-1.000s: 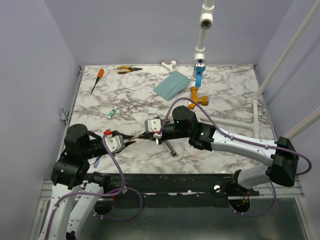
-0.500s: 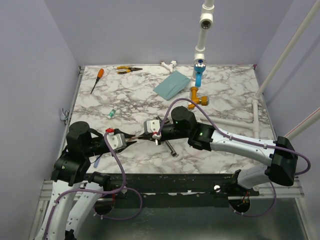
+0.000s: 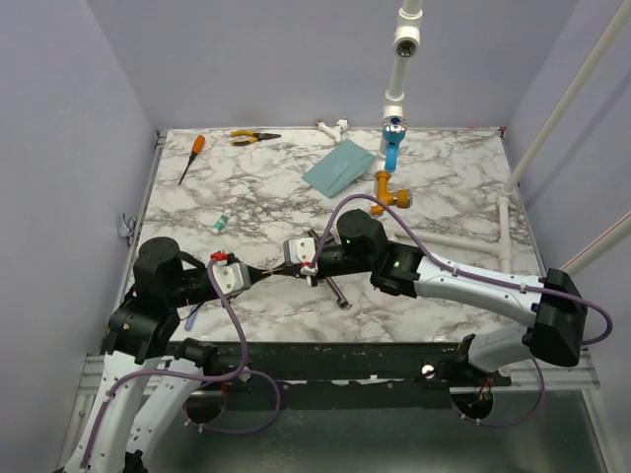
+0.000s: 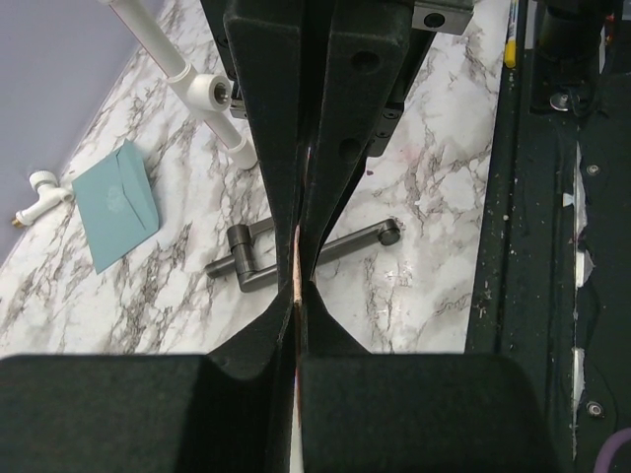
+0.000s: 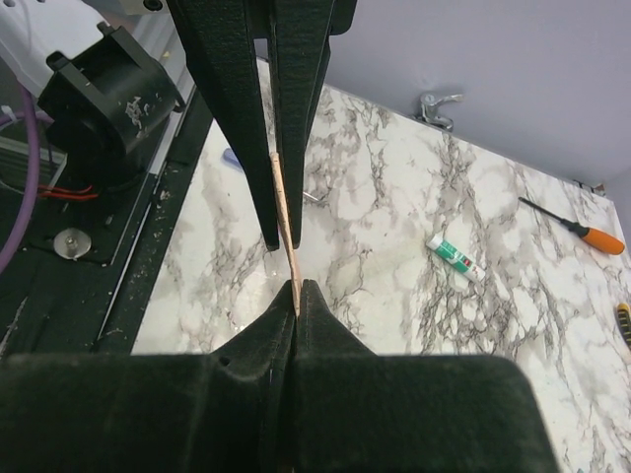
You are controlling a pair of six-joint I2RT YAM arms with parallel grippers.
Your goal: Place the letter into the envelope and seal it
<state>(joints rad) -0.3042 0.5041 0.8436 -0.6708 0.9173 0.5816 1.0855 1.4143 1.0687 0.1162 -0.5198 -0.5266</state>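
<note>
The letter (image 5: 284, 207) is a thin tan sheet seen edge-on, held in the air over the near middle of the table between both grippers. My left gripper (image 3: 258, 276) is shut on its left end, which shows in the left wrist view (image 4: 297, 266). My right gripper (image 3: 282, 271) is shut on its other end. The two pairs of fingertips nearly touch each other. The teal envelope (image 3: 338, 168) lies flat at the far middle of the table, well away from both grippers, and shows in the left wrist view (image 4: 116, 202).
A dark metal tool (image 3: 338, 293) lies below the grippers. A green-white tube (image 3: 223, 224), an orange-handled screwdriver (image 3: 190, 158) and pliers (image 3: 254, 137) lie at the left and far left. White pipe with blue (image 3: 392, 148) and orange (image 3: 391, 195) fittings stands beside the envelope.
My left gripper has moved a little to the right toward the right gripper, so the two now meet at the letter. The right arm has stayed still.
</note>
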